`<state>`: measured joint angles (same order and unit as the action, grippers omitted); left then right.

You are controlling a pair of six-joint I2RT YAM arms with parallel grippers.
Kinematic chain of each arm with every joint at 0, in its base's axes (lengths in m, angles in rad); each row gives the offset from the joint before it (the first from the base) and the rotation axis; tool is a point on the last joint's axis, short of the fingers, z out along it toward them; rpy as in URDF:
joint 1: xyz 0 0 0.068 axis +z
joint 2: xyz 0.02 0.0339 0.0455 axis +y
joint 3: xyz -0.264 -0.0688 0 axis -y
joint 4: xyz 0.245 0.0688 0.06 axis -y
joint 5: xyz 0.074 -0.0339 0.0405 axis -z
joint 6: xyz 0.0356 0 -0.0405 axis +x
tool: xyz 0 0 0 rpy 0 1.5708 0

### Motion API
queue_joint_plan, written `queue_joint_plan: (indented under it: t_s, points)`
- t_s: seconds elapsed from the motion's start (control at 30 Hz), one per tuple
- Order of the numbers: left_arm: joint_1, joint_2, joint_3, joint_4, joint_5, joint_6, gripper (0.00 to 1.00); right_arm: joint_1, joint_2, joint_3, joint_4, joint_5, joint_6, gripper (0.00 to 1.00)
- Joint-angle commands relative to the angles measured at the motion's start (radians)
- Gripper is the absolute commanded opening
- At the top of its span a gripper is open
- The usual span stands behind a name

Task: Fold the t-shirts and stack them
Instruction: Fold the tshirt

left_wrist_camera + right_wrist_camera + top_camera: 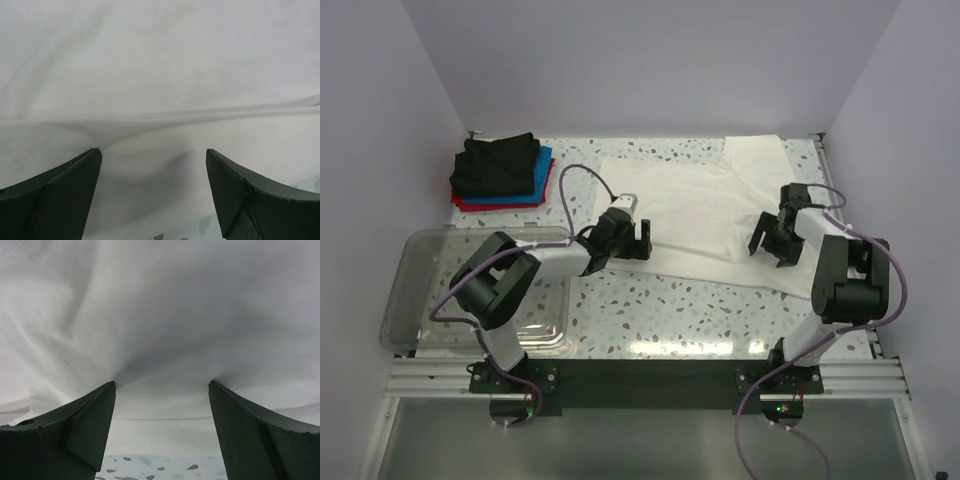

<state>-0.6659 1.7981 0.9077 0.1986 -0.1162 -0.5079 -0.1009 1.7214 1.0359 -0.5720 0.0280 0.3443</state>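
Right now the white t-shirt [692, 212] lies spread out toward the back and right of the table [650, 305], no print showing, so its folding is not yet begun. Both arms are low at its near edge, the left gripper [632, 243] at the near-left hem and the right gripper [770, 248] at the near-right part. Each has its jaws standing wide with nothing pinched; in the wrist views only wrinkled white cloth fills the gap. At the back left sits the stack of folded shirts, a black shirt [500, 160] on a blue shirt [543, 166] on a red shirt [500, 205]; a clear tub [410, 300] stands nearer the arms. The step in hand looks like taking hold of the near hem. Next, each gripper should settle onto the cloth, close on the edge, then carry it evenly toward the far side
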Motion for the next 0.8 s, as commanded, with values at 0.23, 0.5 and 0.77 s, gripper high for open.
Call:
queue_joint_plan:
  t_s: [0.23, 0.5, 0.77]
  points:
    - [-0.058, -0.144, -0.216, -0.134, -0.010, -0.142, 0.91, -0.008, -0.117, -0.171, -0.227, -0.020, 0.079, 0.80]
    - [-0.058, -0.313, -0.092, -0.304, -0.051, -0.123, 0.93, -0.008, -0.163, 0.108, -0.350, -0.008, 0.035, 0.80]
    - [0.018, -0.140, 0.141, -0.314, -0.073, -0.026, 0.94, -0.008, 0.003, 0.345, -0.290, 0.012, -0.013, 0.80]
